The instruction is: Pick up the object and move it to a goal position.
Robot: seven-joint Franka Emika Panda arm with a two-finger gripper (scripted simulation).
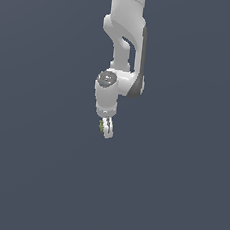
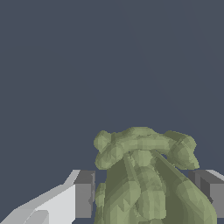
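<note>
We had the white Panda arm [image 1: 125, 47] hanging down into the middle of the exterior view, and there at its tip sat the gripper [image 1: 105, 129], fingers drawn in around a speck of green. That speck was the object [image 1: 101, 127], the knobbly olive-green clump, and the wrist view gave us the better look: the clump [image 2: 146, 179] filled the space between the two grey finger pads [image 2: 84, 194], bulging out past them with its lumpy head clear of the tips. So we called the hand clamped on the clump, pads pressing in from either side (though the exact contact on the far pad was partly hidden behind the lumps). Nothing but flat blue-grey ground showed behind it in both views, and we could not tell from these pictures how high the clump hung above any surface, nor could we spot a goal marker anywhere. Our read was that the carry was the step in hand. To do it well, we reckoned, the squeeze had to hold firm, since a bumpy shape gives uneven purchase and could twist or slip, and the arm ought to travel smoothly, no jerks, keeping the wrist level until the goal was reached.
</note>
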